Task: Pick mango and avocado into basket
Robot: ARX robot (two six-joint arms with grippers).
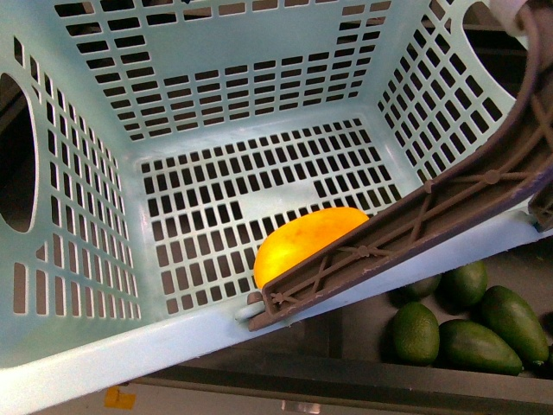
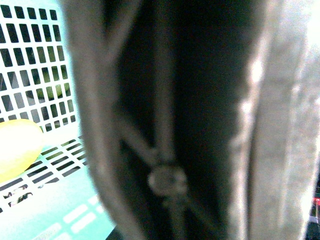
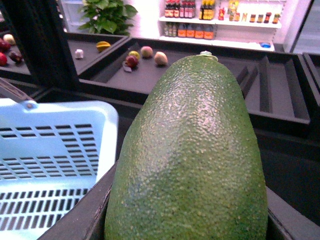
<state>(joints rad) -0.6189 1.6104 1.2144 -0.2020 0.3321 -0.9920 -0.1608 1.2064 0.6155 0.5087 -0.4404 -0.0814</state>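
You can see the smooth yellow-orange mango lying on the slotted floor of the light teal plastic basket. The dark green pebbled avocado fills the right wrist view beside the basket; neither hand's opening can be told.

The place looks like a shop. In the right wrist view, dark display trays with raised dividers stand in rows, and a few small fruits lie well apart in one far tray. Behind them a white shelf carries rows of bottles, brightly lit, and a green leafy plant stands beside it. The far wall is pale and the light there is strong. In the front view, several dark green fruits lie together in a dark bin at the near right.
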